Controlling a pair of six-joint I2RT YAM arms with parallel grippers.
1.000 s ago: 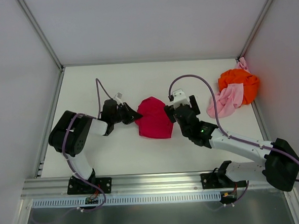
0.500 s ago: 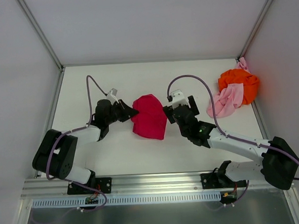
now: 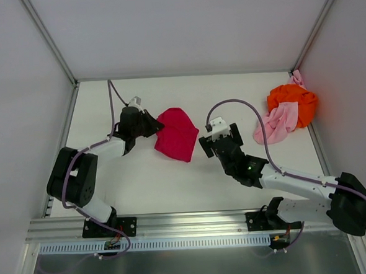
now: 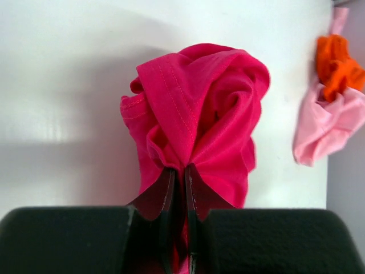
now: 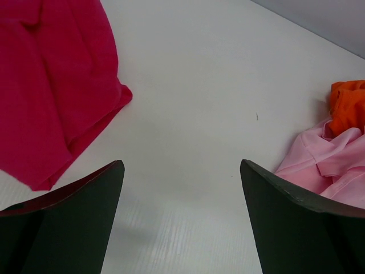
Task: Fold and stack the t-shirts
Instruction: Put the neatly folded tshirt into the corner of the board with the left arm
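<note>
My L jaws pinch a fold of crimson tee (image 4: 199, 114) on worktop (image 3: 143, 189); R jaws spread wide, near tee, not touching.

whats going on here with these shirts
Two robot arms are working on t-shirts on a white table. The left pincer is shut on a fold of the crimson t-shirt, which lies folded into a compact bundle. The right pincer is open and empty over bare table beside it. The orange t-shirt and pink t-shirt lie crumpled together in the far right corner, untouched.
</note>
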